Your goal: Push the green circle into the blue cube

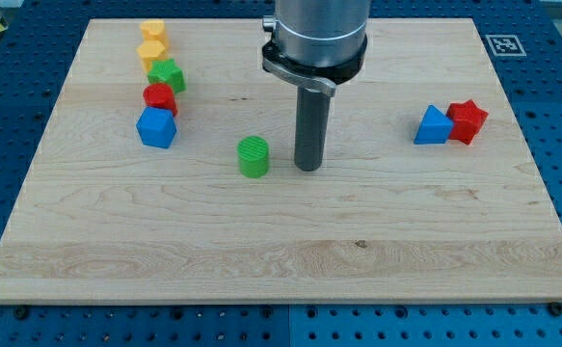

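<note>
**A:** Which step was that? My tip sat just right of the green circle, not touching, so I'd say lining up. There's no hand, only a bare rod.

**B:** Yep. The board had loads of room. The blue cube was further left, so next came a leftward shove.

Wooden board, red star block, yellow blocks
</note>
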